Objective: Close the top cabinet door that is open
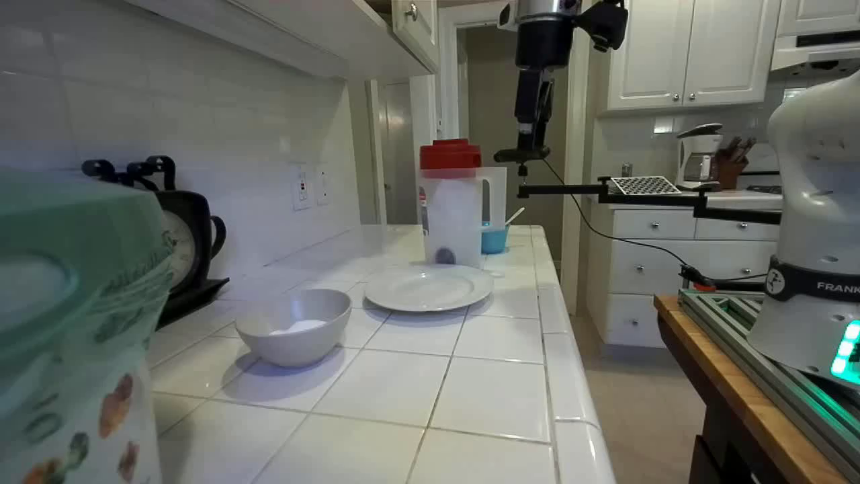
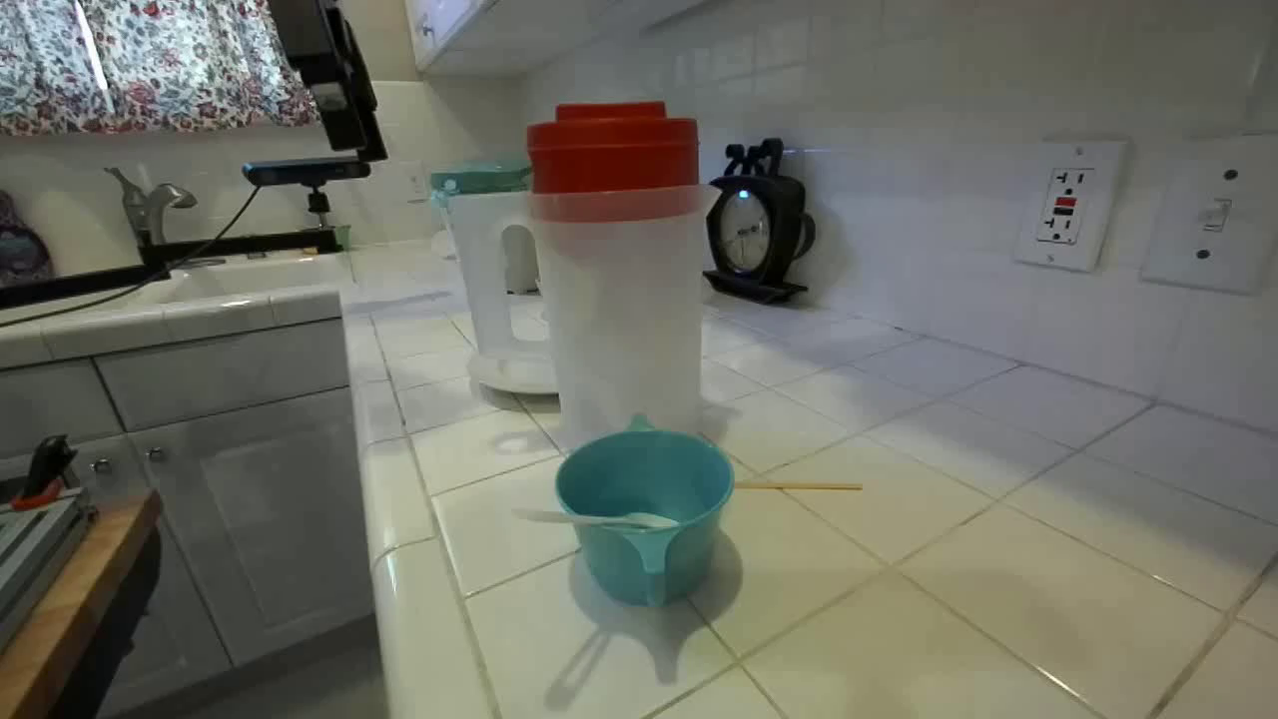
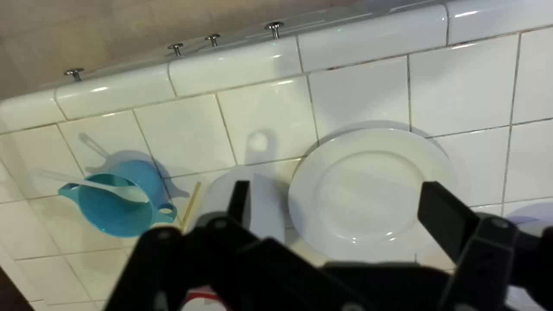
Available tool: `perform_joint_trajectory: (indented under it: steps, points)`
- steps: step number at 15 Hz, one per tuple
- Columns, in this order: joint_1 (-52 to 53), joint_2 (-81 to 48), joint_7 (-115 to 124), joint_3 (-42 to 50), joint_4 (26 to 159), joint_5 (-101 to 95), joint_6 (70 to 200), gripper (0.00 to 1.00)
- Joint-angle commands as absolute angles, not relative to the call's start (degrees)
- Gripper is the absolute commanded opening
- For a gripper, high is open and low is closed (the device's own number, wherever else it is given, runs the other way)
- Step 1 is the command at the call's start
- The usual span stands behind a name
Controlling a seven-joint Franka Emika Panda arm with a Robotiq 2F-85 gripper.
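A white top cabinet door (image 1: pixel 418 28) with a round knob stands ajar at the top of an exterior view. A dark gap shows between it and the cabinet (image 1: pixel 295 30). Its upper part is cut off by the frame. My gripper (image 1: pixel 535 128) points down, to the right of the door and lower than it, apart from it. It also shows at the upper left in an exterior view (image 2: pixel 351 120). In the wrist view the gripper (image 3: pixel 335 194) is open, its fingers wide apart with nothing between them, above the counter. The door is out of the wrist view.
A white-tiled counter (image 1: pixel 396 376) holds a red-lidded pitcher (image 1: pixel 450 208), a white plate (image 1: pixel 430 288), a bowl (image 1: pixel 295 326), a blue cup (image 2: pixel 644 519) and a black clock (image 2: pixel 756 225). A black bar (image 1: pixel 571 190) carries a camera (image 2: pixel 305 172) near the gripper.
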State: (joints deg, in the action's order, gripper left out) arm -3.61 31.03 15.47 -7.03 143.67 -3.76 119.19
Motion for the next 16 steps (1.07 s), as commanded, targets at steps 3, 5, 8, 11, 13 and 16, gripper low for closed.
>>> perform_joint_trajectory:
  steps: [3,5,8,11,13,16]
  points:
    - [-2.98,30.98,15.73,-6.45,143.55,-4.10,119.01,1.00]
    - [-2.98,30.98,15.73,-6.45,143.55,-4.10,119.01,1.00]
    - [-2.98,30.98,15.73,-6.45,143.55,-4.10,119.01,1.00]
    - [-2.63,31.22,15.11,-6.47,143.51,-4.01,118.24,1.00]
    - [-1.80,33.31,15.16,-6.83,143.72,-3.75,116.81,1.00]
    - [0.46,38.73,14.97,-7.52,143.31,-2.86,112.17,1.00]
